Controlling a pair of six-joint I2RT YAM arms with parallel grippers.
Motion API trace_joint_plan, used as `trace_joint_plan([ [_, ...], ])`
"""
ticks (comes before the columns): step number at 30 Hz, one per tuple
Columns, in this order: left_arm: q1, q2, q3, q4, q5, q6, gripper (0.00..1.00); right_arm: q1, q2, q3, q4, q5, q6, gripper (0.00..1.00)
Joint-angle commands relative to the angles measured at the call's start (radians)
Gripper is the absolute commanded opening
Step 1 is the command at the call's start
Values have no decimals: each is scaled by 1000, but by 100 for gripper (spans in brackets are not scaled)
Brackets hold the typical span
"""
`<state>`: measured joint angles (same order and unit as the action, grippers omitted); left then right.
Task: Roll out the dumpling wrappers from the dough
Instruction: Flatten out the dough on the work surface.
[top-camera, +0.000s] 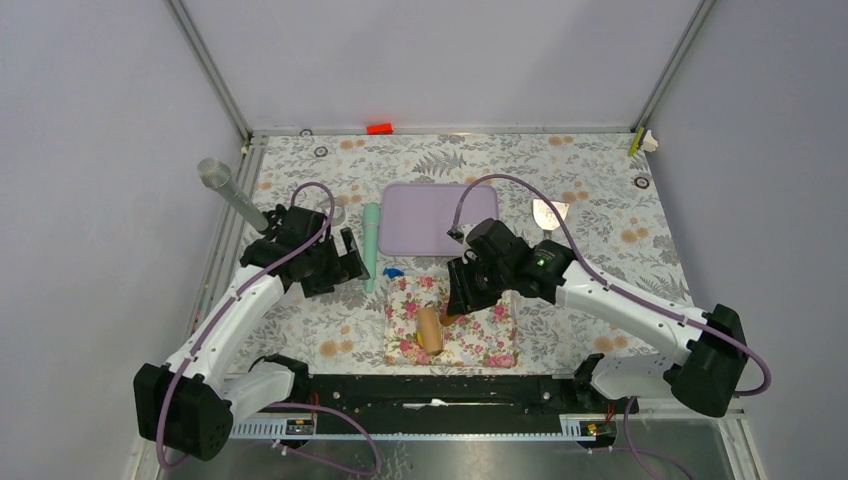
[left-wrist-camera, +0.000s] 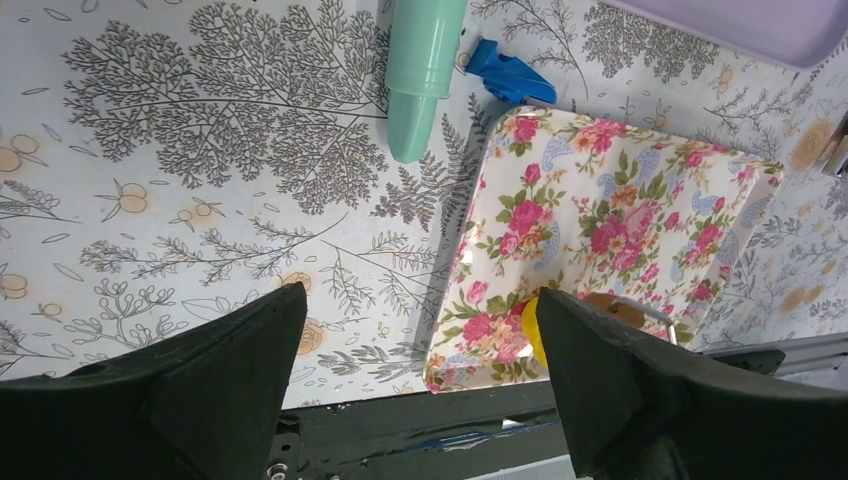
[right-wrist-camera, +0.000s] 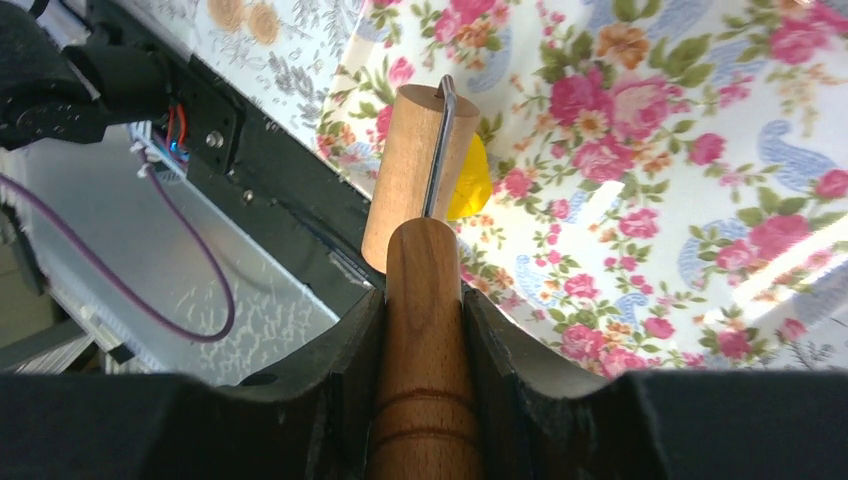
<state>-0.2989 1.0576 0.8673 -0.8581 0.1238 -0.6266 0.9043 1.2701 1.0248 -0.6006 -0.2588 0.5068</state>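
Fern-print bench (top-camera: 600, 210) carries a floral tray (right-wrist-camera: 650, 200). The right tool (right-wrist-camera: 425, 300) clamps the wooden roller (right-wrist-camera: 410, 170) by its handle, drum on dough (right-wrist-camera: 472, 180) just ahead. The left tool (left-wrist-camera: 420, 300) gapes empty.

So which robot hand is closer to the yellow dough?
Right. The right gripper holds the roller at the dough; the left gripper hangs open beside the floral tray, apart.

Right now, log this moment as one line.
right gripper: shut on roller | roller: over dough, on tray | left gripper: open, empty
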Motion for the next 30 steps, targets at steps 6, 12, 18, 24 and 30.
trace_joint_plan([
  [6, 4, 37, -33, 88, 93, 16, 95, -2, -35, 25, -137, 347, -30, 0],
  [12, 3, 67, -33, 108, 147, 50, 96, -2, -50, 86, -159, 380, -16, 0],
  [18, -2, 61, -62, 105, 141, 57, 95, -1, -66, 181, -154, 304, 0, 0],
  [24, -2, 52, -81, 91, 118, 27, 95, 62, -60, 175, 6, 162, 45, 0],
  [30, 0, 43, -84, 86, 70, 17, 95, 163, 39, 155, 74, 107, 55, 0],
])
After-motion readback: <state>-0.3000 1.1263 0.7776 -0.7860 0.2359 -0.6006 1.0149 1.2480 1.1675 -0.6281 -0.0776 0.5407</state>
